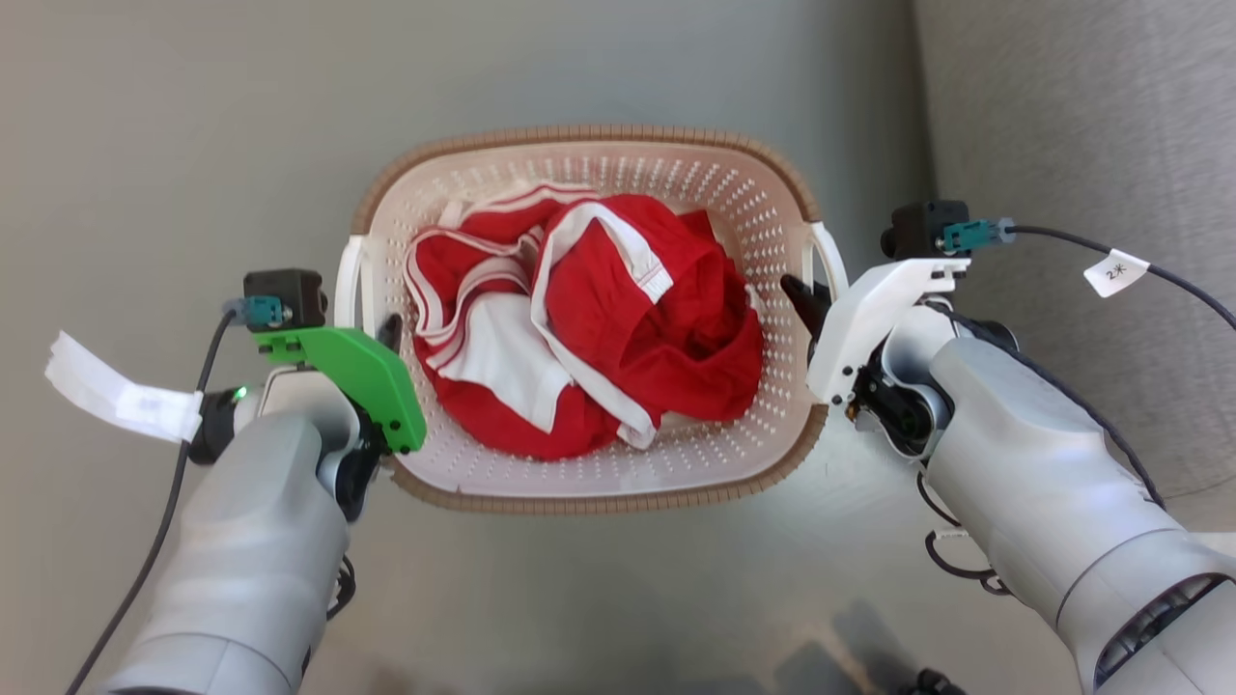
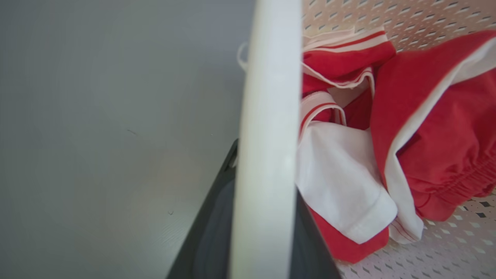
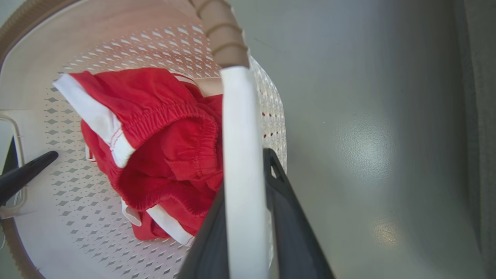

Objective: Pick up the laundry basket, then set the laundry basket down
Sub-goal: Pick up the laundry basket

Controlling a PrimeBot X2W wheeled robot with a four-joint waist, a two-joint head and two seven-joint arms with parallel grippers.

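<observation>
Left gripper (image 1: 381, 333): closed on left handle (image 1: 349, 280) of laundry basket (image 1: 589, 135), handle pinched between both dark fingers, seen close in left wrist view.
Right gripper (image 1: 811, 304): likewise clamped on right handle (image 1: 828, 261), one finger on each side of it.
Basket position: centred between both arms, over grey floor (image 1: 174, 145), long side running left to right, rim level.
Resting or lifted: cannot tell.
Contents: crumpled red and white clothes (image 1: 628, 338), heaped mid-basket.
Far right: textured grey surface (image 1: 1062, 145) bordering floor.
</observation>
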